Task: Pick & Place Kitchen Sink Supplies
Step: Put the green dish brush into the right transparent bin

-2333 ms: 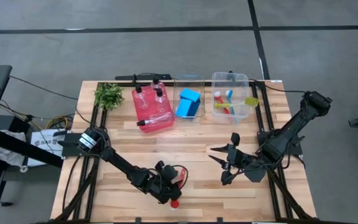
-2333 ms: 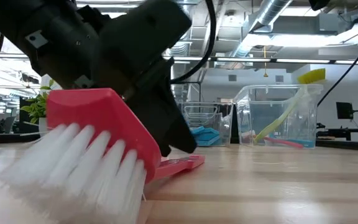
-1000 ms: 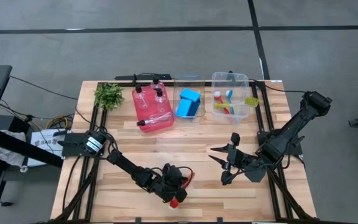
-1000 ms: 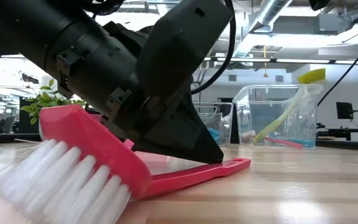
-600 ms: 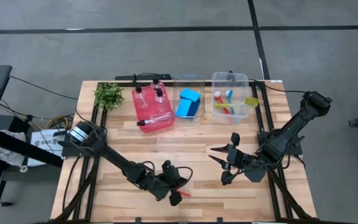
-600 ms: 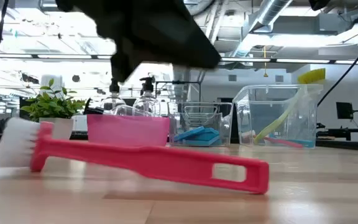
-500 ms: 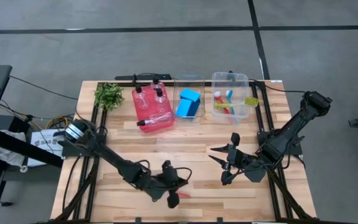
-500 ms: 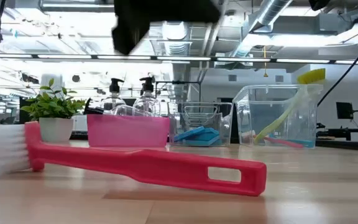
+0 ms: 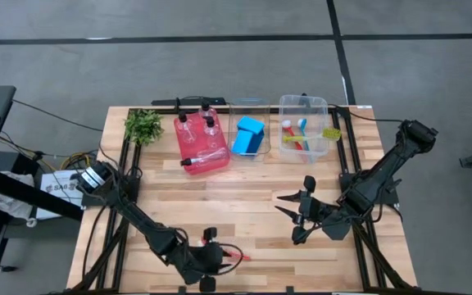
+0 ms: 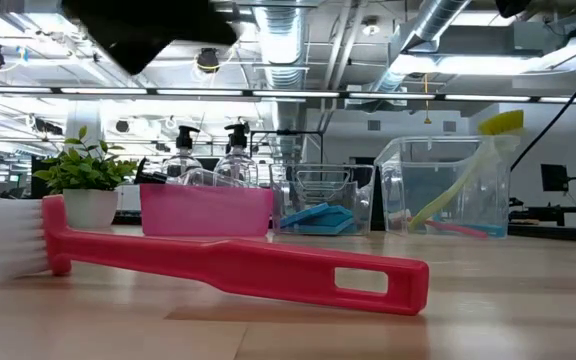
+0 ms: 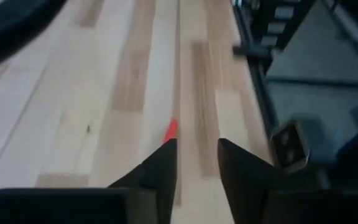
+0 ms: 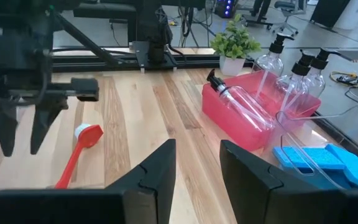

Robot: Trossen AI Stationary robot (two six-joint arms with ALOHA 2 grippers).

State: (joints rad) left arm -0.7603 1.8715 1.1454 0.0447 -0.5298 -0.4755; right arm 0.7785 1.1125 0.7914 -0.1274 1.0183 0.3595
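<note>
A red long-handled brush lies flat on the wood near the table's near edge, white bristle head to one side; it also shows as the red brush and the brush. My left gripper hangs open just beside and above it, touching nothing; the left gripper also shows in the right wrist view, and in its own view the left gripper sees only the brush's red tip. My right gripper waits open over the table's right half.
Along the far edge stand a leafy plant, a red bin with clear pump bottles, a clear bin with blue sponges, and a clear bin holding red, blue and yellow-green brushes. Bare wood lies between the arms.
My left gripper has let go of the red brush, risen, and drawn back toward the table's near-left. The brush, held tilted with its bristles on the wood a second ago, has dropped and now lies flat and still.
</note>
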